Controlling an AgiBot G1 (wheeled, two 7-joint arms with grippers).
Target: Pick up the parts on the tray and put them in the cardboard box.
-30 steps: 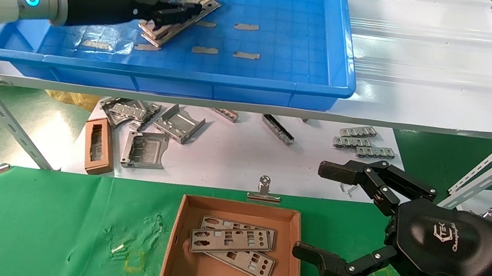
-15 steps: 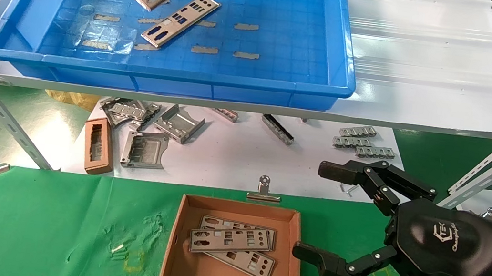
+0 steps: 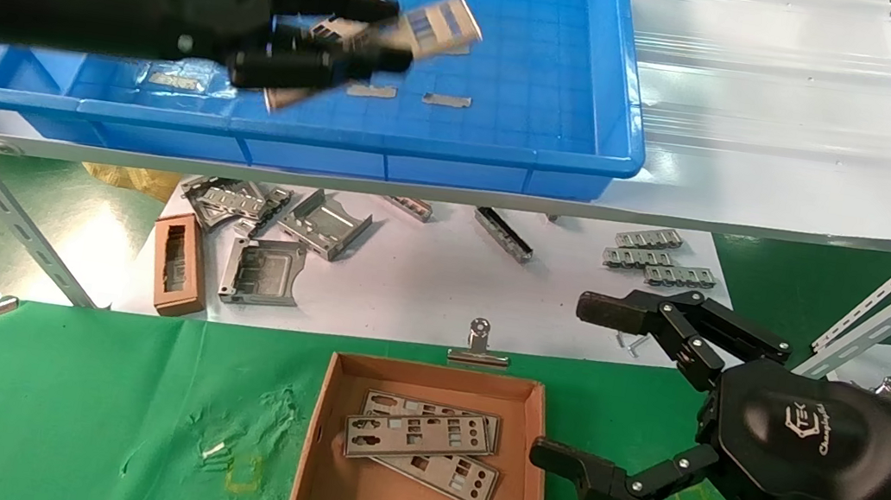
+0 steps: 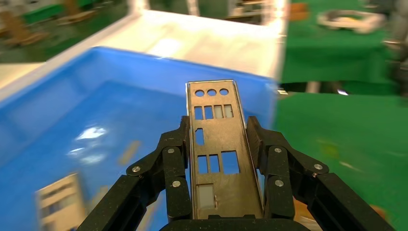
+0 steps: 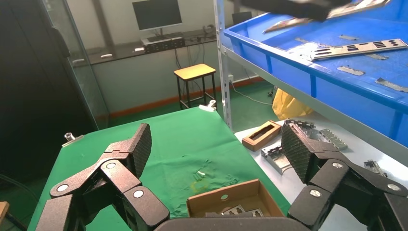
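Parts are the job here, and from the head view one plate (image 3: 434, 22) sits pinched in the left gripper (image 3: 371, 35) above the tray (image 3: 510, 159), its free end sticking out past the fingertips. Gripped by its long edges, it seems held flat so it can be lowered flat into the cardboard box (image 3: 314, 441), which lies well below and nearer the robot than that gripper. Three plates (image 3: 419, 436) already lie overlapped inside the box. The right gripper (image 3: 575, 382) hangs just beside the box's right wall with its fingers spread wide and nothing between them, apparently parked clear of the drop.

From the left wrist view, the plate (image 4: 215, 144) runs straight out between the two fingers (image 4: 173, 168), which press on its long sides; the tray's blue floor (image 4: 96, 110) lies beneath it.

From the right wrist view, the right gripper (image 5: 216, 151) is spread, with the cardboard box (image 5: 226, 199) below and beyond it, and another plate (image 5: 358, 48) left in the tray (image 5: 308, 77) farther off.
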